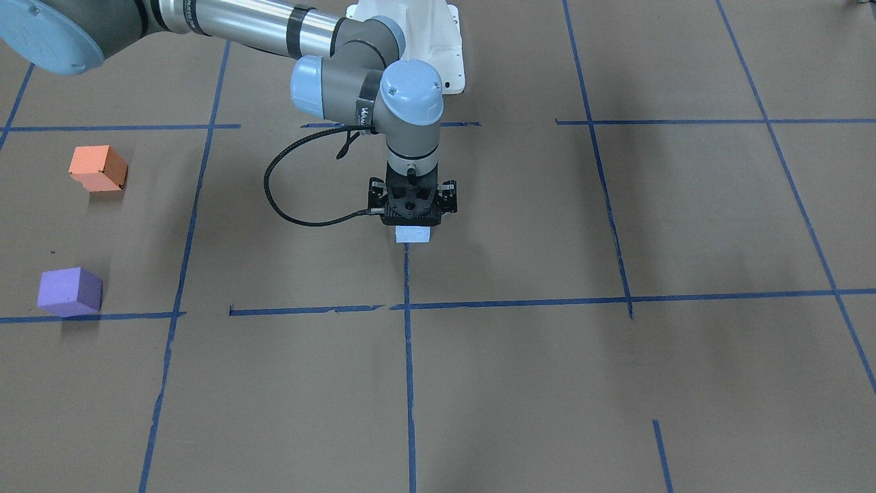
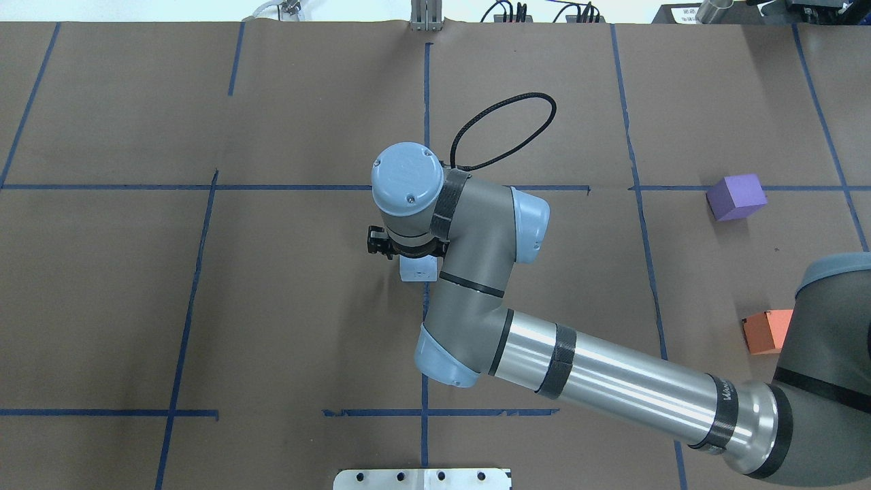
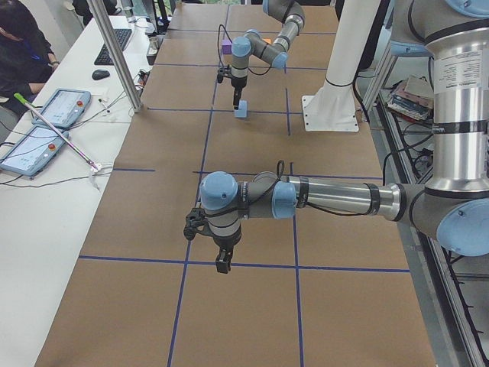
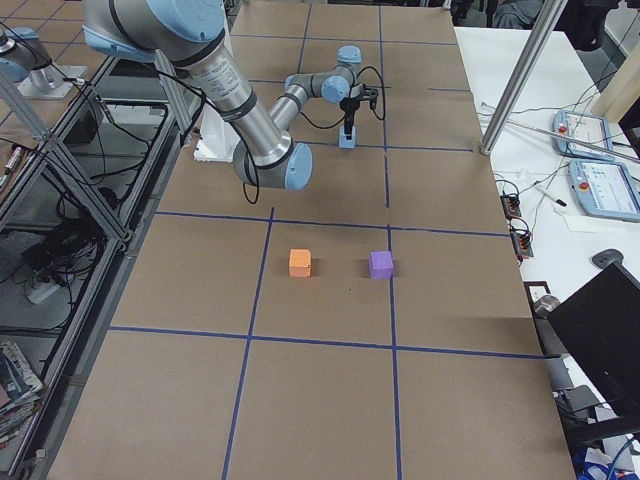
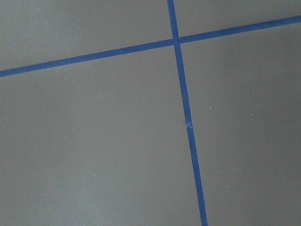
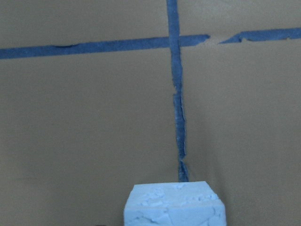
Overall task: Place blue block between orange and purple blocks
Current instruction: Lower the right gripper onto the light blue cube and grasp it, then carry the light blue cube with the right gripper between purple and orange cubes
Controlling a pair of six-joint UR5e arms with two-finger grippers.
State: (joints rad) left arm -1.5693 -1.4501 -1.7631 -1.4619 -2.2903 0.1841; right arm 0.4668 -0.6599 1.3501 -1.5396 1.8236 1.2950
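Note:
The pale blue block [image 1: 413, 235] sits at the table's middle, on a blue tape line. My right gripper [image 1: 413, 223] points straight down over it, its fingers wide open just above the block, not holding it. The block's top fills the bottom of the right wrist view [image 6: 174, 205]. The orange block [image 1: 98, 168] and the purple block [image 1: 69, 291] stand apart at the table's end on my right side. My left gripper [image 3: 221, 260] hangs over bare table far from the blocks; I cannot tell whether it is open or shut.
Brown paper with a grid of blue tape lines [image 1: 520, 302] covers the table. The right arm's black cable [image 2: 503, 129] loops out beside its wrist. A white mounting base [image 1: 438, 41] stands at the robot's side. Tablets and an operator [image 3: 30, 53] are at a side table.

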